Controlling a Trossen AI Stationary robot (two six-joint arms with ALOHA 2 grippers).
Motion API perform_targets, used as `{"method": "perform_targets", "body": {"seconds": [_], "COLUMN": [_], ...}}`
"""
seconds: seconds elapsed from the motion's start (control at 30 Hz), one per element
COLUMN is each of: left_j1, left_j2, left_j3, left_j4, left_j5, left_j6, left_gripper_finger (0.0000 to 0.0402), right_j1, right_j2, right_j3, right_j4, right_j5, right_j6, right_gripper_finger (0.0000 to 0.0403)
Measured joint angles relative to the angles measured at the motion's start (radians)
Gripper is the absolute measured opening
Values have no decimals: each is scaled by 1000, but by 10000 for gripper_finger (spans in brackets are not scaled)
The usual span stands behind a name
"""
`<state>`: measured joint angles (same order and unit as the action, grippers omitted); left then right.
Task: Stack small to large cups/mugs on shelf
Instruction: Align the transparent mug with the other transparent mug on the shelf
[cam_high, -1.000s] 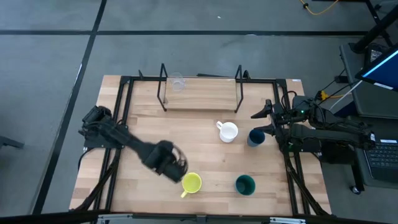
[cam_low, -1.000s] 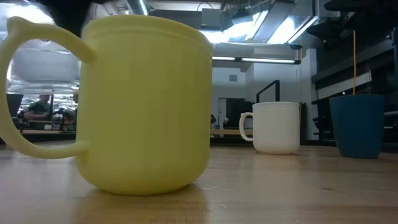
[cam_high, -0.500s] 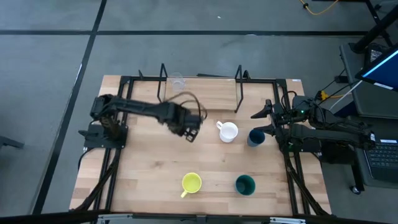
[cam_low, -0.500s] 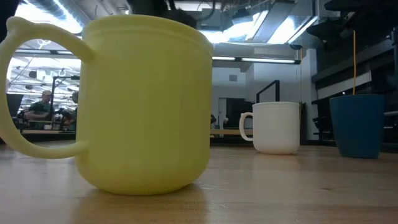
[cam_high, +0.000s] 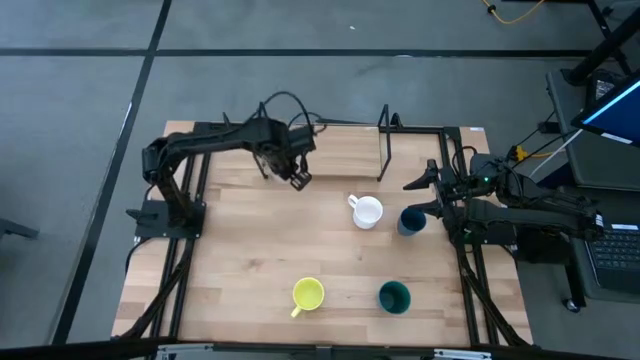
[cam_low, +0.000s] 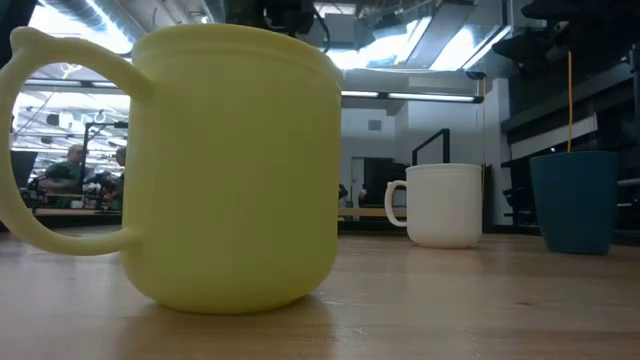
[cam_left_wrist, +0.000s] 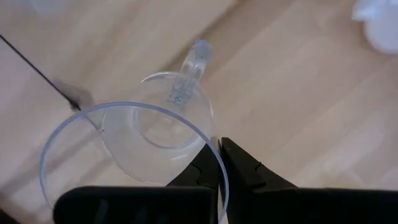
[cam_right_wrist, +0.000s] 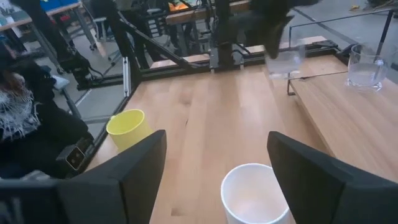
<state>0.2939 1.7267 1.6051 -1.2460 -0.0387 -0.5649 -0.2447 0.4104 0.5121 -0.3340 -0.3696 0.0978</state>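
My left gripper (cam_high: 297, 172) hangs over the left end of the shelf (cam_high: 335, 155), shut on a clear glass cup (cam_left_wrist: 134, 152). This cup also shows in the right wrist view (cam_right_wrist: 285, 62). The second glass cup (cam_right_wrist: 365, 65) stands on the shelf board (cam_right_wrist: 348, 118). On the table stand the white mug (cam_high: 367, 212), the dark blue cup (cam_high: 410, 220), the yellow mug (cam_high: 307, 294) and the dark green cup (cam_high: 394, 296). My right gripper (cam_high: 425, 195) waits open by the blue cup, and the white mug (cam_right_wrist: 252, 193) stands ahead of it. My left gripper holds the glass cup by its rim (cam_left_wrist: 214, 155), on the side away from the handle (cam_left_wrist: 189, 68). One finger is inside the cup and one outside. The fingers come from above, pointing down. The cup hangs below them, mouth up, lifted clear beside the shelf's left wire frame.
Black wire frames stand upright at each end of the shelf (cam_high: 384, 135). Black rails run along the table's left and right sides (cam_high: 190, 230). Bare wood lies between the shelf and the near cups. In the low view the yellow mug (cam_low: 235, 165) fills the foreground.
My left gripper has travelled from beside the yellow mug near the table's near edge, across the table toward the far edge, to the shelf's left end, carrying the glass cup with it. The other cups and the right arm have stayed where they were.
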Motion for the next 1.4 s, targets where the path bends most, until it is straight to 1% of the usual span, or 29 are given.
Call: {"method": "perform_targets", "body": {"seconds": [0.07,0.17,0.37,0.53,0.6,0.67,0.8,0.87,0.97,1.2,1.4], "left_j1": [13,28,100,164,178,179,171,166,165,179,179], "left_j2": [0,-1,0,8,8,11,25,44,71,160,211], "left_j3": [22,48,48,48,48,48,48,49,47,47,47], "left_j4": [-13,-5,9,43,44,44,48,48,36,23,11], "left_j5": [-6,-6,-52,-44,-11,17,22,12,-50,-21,-18], "left_j6": [62,149,228,295,320,333,378,419,444,451,522], "left_gripper_finger": [0,0,0,0,0,0,0,0,0,0,0], "right_j1": [0,0,0,0,0,0,0,0,0,0,0], "right_j2": [0,0,-1,-1,-1,-1,-1,-1,-1,0,0], "right_j3": [0,0,0,0,0,0,0,0,0,0,0], "right_j4": [1,18,37,33,33,35,37,38,37,35,30], "right_j5": [0,0,1,1,1,1,1,1,1,1,1], "right_j6": [-7,28,47,1,-22,-28,-28,-28,-29,-29,-29], "right_gripper_finger": [282,282,282,282,282,282,282,282,282,282,282]}}
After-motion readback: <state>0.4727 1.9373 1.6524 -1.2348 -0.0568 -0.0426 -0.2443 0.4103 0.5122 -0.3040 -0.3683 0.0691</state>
